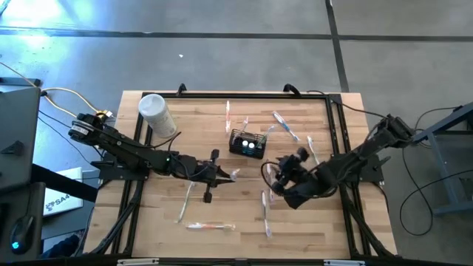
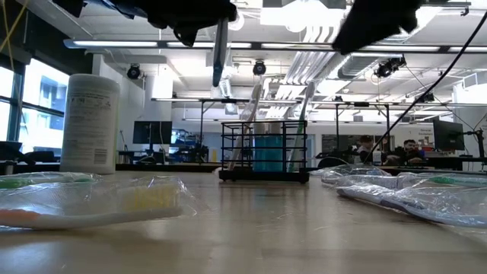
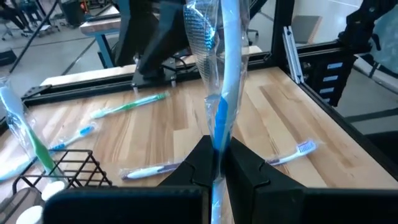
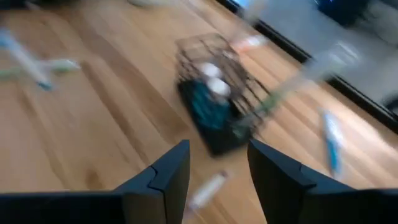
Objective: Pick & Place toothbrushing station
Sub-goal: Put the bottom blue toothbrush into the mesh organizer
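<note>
Black wire-mesh caddy (image 1: 247, 142) stands upright near table centre, already holding items, two slim brushes leaning out. Left gripper (image 3: 216, 163), just beside the caddy on the white-canister (image 1: 157, 114) side, is clenched on a wrapped blue toothbrush (image 3: 222, 74), pinched so the shaft hangs down, probably for a vertical drop into the mesh. Right gripper (image 4: 217, 163) hovers beside the caddy on the opposite side, fingers spread and empty, aimed at the caddy. Loose wrapped brushes (image 1: 210, 226) lie scattered around it.
</note>
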Controlling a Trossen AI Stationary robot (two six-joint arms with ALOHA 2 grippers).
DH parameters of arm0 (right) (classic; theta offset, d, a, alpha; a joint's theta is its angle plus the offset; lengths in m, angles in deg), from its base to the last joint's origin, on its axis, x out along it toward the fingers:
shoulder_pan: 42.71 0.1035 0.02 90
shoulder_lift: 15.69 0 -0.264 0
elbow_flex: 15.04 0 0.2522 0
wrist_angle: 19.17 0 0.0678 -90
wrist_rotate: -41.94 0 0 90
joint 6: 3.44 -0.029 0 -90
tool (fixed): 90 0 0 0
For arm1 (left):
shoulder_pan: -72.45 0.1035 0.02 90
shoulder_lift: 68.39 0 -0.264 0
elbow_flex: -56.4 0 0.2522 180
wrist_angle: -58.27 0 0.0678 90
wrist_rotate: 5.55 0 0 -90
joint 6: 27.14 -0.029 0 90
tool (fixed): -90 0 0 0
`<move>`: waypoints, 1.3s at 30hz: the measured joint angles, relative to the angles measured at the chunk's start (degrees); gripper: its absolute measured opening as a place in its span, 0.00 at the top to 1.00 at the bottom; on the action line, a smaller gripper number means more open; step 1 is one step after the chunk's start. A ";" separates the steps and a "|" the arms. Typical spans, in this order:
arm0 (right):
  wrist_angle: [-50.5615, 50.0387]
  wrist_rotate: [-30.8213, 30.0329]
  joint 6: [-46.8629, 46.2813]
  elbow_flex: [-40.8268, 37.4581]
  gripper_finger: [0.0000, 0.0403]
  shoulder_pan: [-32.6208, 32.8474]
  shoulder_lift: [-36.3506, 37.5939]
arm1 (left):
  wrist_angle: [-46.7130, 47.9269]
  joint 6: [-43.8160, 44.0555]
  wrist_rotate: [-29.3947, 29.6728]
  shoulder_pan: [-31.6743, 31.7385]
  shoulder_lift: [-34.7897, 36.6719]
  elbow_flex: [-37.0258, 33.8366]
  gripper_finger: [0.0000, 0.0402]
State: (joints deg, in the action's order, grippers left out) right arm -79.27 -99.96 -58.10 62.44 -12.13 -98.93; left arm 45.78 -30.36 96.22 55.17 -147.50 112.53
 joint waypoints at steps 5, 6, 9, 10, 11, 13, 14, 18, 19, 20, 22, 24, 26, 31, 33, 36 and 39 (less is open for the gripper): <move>24.95 5.27 20.36 -2.79 0.62 -0.32 0.00 | 0.31 0.00 -0.01 0.00 -0.02 0.00 0.97; 29.59 7.49 23.74 -3.34 0.62 -0.34 0.00 | 0.61 0.00 -0.01 0.00 -0.02 0.00 0.97; 41.79 12.29 31.96 -5.04 0.62 -1.01 0.00 | 1.15 0.00 -0.01 0.00 -0.02 0.00 0.97; 44.88 12.90 34.01 -5.50 0.62 -1.33 0.00 | 1.15 0.00 -0.01 0.00 -0.02 0.00 0.97; 47.80 13.74 35.68 -5.98 0.62 -1.74 0.00 | 1.16 0.00 -0.03 0.00 -0.02 0.00 0.97; 52.01 15.15 38.58 -6.72 0.62 -2.49 0.00 | 1.13 0.02 -0.03 0.00 -0.02 0.00 0.97; 53.44 15.84 39.90 -6.81 0.62 -2.87 -0.14 | 1.07 0.00 -0.04 0.00 -0.02 0.00 0.97; 57.36 17.85 41.57 -6.79 0.62 -4.67 -1.51 | -0.25 0.02 -0.04 0.00 -0.02 0.00 0.97; 58.05 18.05 41.65 -6.81 0.62 -5.05 -1.82 | -0.75 0.02 -0.04 0.00 -0.02 0.00 0.97; 59.01 18.37 41.69 -6.81 0.62 -5.57 -2.22 | -1.26 0.00 -0.04 0.02 -0.02 0.00 0.97; 60.77 19.79 41.70 -6.79 0.62 -6.67 -2.98 | -2.47 -0.13 -0.04 0.02 -0.36 0.00 0.97; 60.96 22.42 43.17 -6.84 0.62 -7.26 -3.17 | -3.13 -1.11 -0.04 0.02 -0.71 -0.02 0.97; 62.47 26.77 45.16 -6.88 0.62 -8.07 -3.28 | -3.84 -1.29 -0.06 0.02 -0.72 -0.02 0.97; 66.93 34.46 47.42 -6.83 0.62 -9.00 -3.54 | -3.85 -1.18 0.16 0.02 -0.71 0.00 0.97; 67.96 33.94 48.29 -6.79 0.62 -9.40 -3.54 | -4.02 -1.13 0.23 0.02 -0.70 0.00 0.97; 68.51 33.88 50.53 -6.79 0.62 -10.32 -3.54 | -3.88 -1.07 0.36 0.04 -0.70 0.00 0.97; 69.03 33.88 51.31 -6.79 0.62 -11.29 -3.54 | -3.98 -1.05 0.37 0.04 -0.70 0.00 0.97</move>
State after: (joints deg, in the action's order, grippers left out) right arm -10.24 -66.09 -6.79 55.65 -23.42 -102.47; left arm 41.79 -31.42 96.59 55.21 -148.20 112.53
